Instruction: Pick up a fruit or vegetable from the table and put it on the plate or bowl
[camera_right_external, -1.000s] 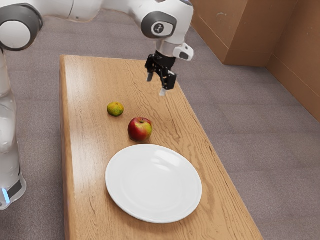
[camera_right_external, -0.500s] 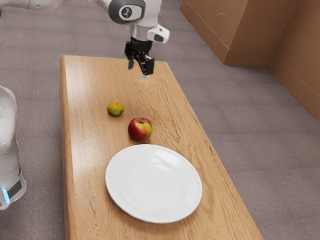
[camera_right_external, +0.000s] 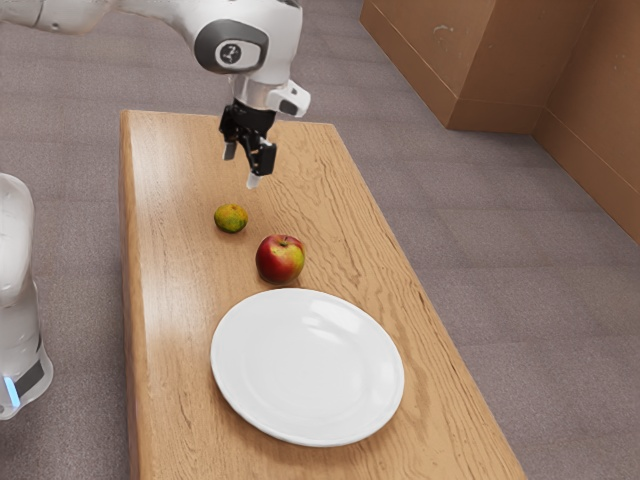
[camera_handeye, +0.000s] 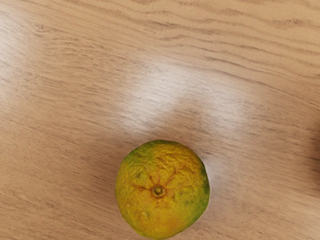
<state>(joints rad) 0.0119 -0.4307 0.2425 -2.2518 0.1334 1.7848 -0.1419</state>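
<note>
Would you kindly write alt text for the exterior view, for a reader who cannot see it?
A robot arm's black gripper hangs open above a wooden table, near a small green-orange citrus; a red apple and a bare white plate lie nearer the camera.

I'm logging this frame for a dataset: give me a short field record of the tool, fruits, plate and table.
tool: open, holding nothing, above the table near the citrus
citrus: green-orange, resting on the table, untouched
apple: red, on the table between citrus and plate
plate: white, no fruit on it
table: wooden, long
</note>
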